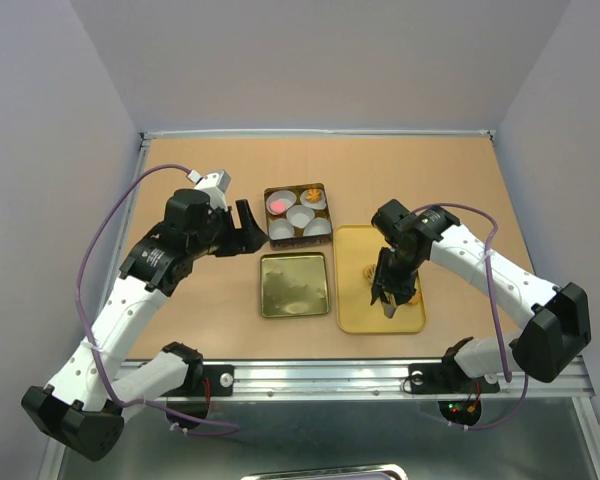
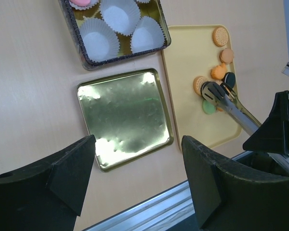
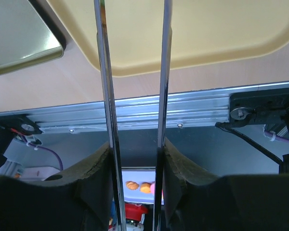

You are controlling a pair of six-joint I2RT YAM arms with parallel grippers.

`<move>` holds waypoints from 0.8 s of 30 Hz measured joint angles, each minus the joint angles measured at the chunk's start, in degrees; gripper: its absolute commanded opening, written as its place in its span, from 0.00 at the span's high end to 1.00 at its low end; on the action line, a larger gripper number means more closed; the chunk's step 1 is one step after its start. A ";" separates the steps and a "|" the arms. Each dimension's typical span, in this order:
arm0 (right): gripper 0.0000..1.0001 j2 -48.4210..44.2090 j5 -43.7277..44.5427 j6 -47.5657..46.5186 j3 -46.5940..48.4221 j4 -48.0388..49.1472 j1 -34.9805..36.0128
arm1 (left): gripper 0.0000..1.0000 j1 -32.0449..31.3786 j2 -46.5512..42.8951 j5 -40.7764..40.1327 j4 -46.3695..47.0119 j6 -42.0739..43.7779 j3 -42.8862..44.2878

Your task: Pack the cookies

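Note:
Several small round cookies, tan, orange, black and green, lie on the yellow tray and show as specks in the top view. My right gripper is shut on metal tongs. Their tips rest among the cookies by a tan one; I cannot tell if they hold one. In the right wrist view the tong arms run between my fingers. The square tin holds white liners, a pink cookie and an orange one. My left gripper is open and empty left of the tin, jaws wide.
The gold tin lid lies flat between the tin and the near rail, beside the tray's left edge; it also shows in the left wrist view. The metal rail runs along the near table edge. Grey walls close in three sides.

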 measured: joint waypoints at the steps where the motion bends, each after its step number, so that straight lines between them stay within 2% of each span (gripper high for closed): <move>1: 0.69 0.00 0.00 0.00 0.00 0.00 0.00 | 0.18 0.00 -0.17 -0.02 0.04 0.02 -0.09; 6: 0.69 0.74 0.35 -0.35 0.94 -0.63 0.00 | 0.18 0.00 -0.44 -0.33 -0.31 0.11 -0.44; 14: 0.69 8.04 2.78 -1.88 16.48 -3.19 0.00 | 0.18 0.11 -0.44 -0.94 -0.72 0.44 -0.42; 24: 0.70 16.15 2.97 -4.57 31.21 -4.33 0.00 | 0.17 0.46 -0.13 -2.54 -3.19 0.55 0.46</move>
